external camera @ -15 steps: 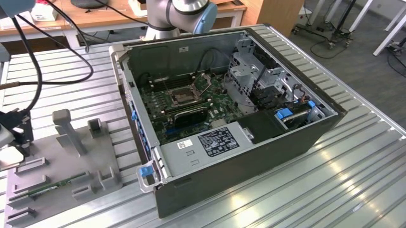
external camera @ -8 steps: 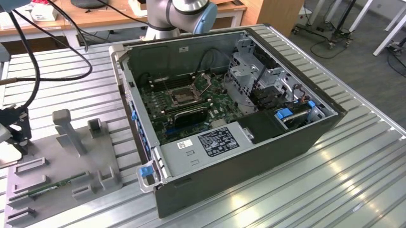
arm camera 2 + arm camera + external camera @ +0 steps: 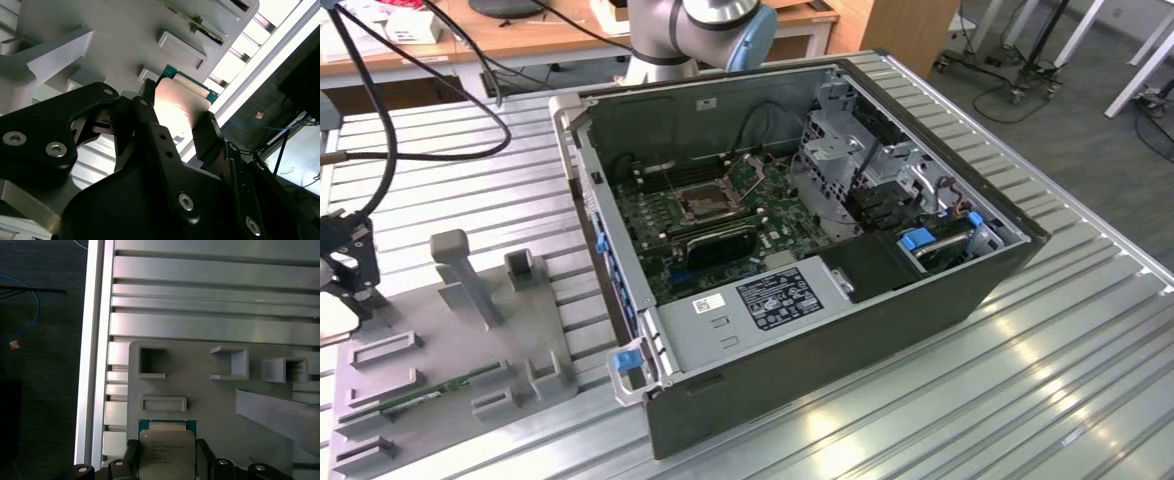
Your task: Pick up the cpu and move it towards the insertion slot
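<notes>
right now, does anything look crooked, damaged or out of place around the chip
Nothing stands out. The chip sits square in the claw, well above the grey tray, with no tilt or damage visible. Nothing seems to lie across the socket in the open computer case.

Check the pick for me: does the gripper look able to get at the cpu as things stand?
Likely yes: in the first wrist view the gripper has its jaws against opposite edges of the cpu, over the grey fixture, nothing between.
</notes>
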